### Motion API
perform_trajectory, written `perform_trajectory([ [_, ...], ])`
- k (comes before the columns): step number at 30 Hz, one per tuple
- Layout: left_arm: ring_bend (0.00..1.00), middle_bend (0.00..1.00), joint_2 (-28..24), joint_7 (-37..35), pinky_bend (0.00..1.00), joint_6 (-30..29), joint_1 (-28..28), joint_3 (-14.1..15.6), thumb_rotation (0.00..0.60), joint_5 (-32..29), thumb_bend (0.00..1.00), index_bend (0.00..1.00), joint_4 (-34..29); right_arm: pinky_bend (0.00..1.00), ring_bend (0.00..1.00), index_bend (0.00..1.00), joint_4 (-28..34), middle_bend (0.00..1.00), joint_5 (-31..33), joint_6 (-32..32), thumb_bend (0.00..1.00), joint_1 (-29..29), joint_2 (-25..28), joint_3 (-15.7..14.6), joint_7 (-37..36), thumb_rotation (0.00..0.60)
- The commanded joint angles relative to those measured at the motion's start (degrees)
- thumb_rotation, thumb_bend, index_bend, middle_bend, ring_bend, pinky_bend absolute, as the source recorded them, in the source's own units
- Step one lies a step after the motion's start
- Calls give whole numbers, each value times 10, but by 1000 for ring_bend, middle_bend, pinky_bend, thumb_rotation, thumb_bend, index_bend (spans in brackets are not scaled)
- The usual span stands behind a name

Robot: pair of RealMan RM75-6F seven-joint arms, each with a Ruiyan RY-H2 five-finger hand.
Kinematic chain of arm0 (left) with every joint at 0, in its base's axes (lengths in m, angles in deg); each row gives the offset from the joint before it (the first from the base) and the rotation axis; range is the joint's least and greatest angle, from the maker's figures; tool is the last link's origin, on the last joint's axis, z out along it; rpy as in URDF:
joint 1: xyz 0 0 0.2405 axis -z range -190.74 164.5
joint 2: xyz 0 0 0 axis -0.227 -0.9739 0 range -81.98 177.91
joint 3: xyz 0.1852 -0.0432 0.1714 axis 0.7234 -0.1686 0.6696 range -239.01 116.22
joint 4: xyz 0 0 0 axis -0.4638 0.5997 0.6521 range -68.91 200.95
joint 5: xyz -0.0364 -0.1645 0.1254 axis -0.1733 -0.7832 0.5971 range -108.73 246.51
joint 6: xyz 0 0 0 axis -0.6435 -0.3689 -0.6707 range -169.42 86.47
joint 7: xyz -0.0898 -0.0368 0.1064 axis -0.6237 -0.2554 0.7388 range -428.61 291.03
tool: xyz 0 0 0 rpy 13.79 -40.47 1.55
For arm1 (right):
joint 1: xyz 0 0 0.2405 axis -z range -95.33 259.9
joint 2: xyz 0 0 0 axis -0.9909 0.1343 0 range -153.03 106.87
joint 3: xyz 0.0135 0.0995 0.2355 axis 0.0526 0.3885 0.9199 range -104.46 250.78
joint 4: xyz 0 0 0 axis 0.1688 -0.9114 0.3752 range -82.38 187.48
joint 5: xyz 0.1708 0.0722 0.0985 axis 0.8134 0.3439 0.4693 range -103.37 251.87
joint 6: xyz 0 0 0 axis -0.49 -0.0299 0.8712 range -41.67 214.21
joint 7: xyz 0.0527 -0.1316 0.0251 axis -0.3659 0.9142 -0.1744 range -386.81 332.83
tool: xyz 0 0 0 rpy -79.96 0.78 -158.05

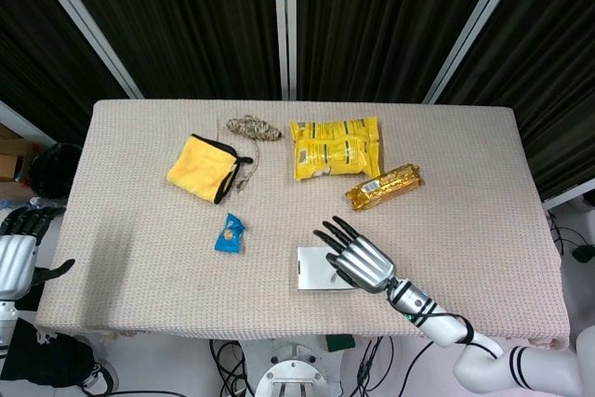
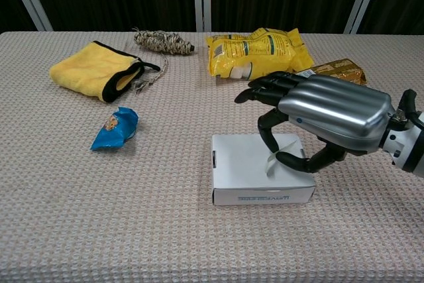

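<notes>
A white flat box (image 1: 314,269) (image 2: 242,164) lies near the table's front edge. My right hand (image 1: 358,260) (image 2: 324,120) is spread over the box's right half, palm down, fingers arched and apart, holding a thin pale green strip. The chest view does not settle whether the fingertips or thumb touch the lid. My left hand (image 1: 19,253) hangs off the table's left edge in the head view, empty, thumb held out from loosely bent fingers.
A gold snack bar (image 1: 384,186) (image 2: 338,69) and a yellow snack bag (image 1: 335,147) (image 2: 258,51) lie behind the box. Further left are a blue packet (image 1: 230,232) (image 2: 116,127), a yellow cloth (image 1: 200,167) (image 2: 96,69) and a rope bundle (image 1: 253,127) (image 2: 162,41).
</notes>
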Motion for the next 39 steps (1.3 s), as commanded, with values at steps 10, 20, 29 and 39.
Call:
perform_trajectory([
  [10,202,223,1,-6,145,-1,-2,0,600,-1,63,217,4,0,0,563,-3,32,5,11,413,-11,-8,2,1,600],
  [20,202,223,0,-4,145,0,-2,0,600,-1,63,217,2,0,0,283,-10,0,1,5,388,-15,-12,2,-10,600],
  [29,202,223,-3,-2,145,-3,-3,-1,600,-1,64,217,-1,0,0,296,-7,18,-35,-48,470,-9,1,-1,-35,600],
  [39,202,223,-4,6,145,-4,-1,0,600,5,64,217,-9,0,0,517,6,29,-42,-51,1000,-4,17,-11,-32,600],
])
